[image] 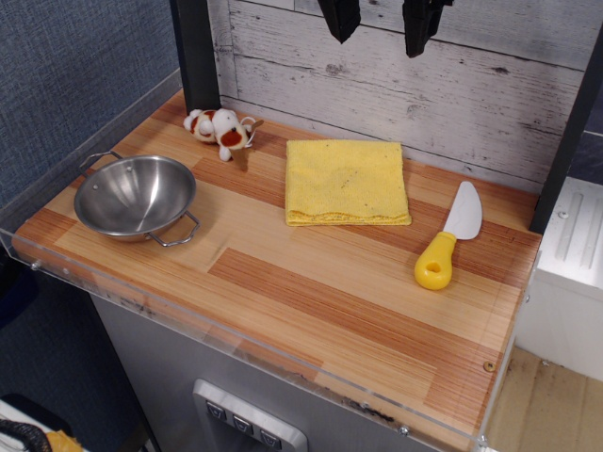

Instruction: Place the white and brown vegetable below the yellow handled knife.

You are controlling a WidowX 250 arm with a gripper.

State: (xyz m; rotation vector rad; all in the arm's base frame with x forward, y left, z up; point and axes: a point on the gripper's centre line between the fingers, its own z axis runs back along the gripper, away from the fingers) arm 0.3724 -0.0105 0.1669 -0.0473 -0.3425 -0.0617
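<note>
The white and brown vegetable [221, 130] lies at the back left of the wooden table, near the wall. The yellow handled knife [447, 239] lies at the right, its yellow handle toward the front and its white blade pointing to the back. My gripper [382, 26] hangs at the top of the view, high above the table's back edge. Its two dark fingers are apart and nothing is between them. It is far from both the vegetable and the knife.
A steel bowl with two handles [135, 195] sits at the left front. A folded yellow cloth [346, 182] lies in the middle back. A clear raised rim [236, 350] runs along the table's front edge. A black post [196, 52] stands behind the vegetable.
</note>
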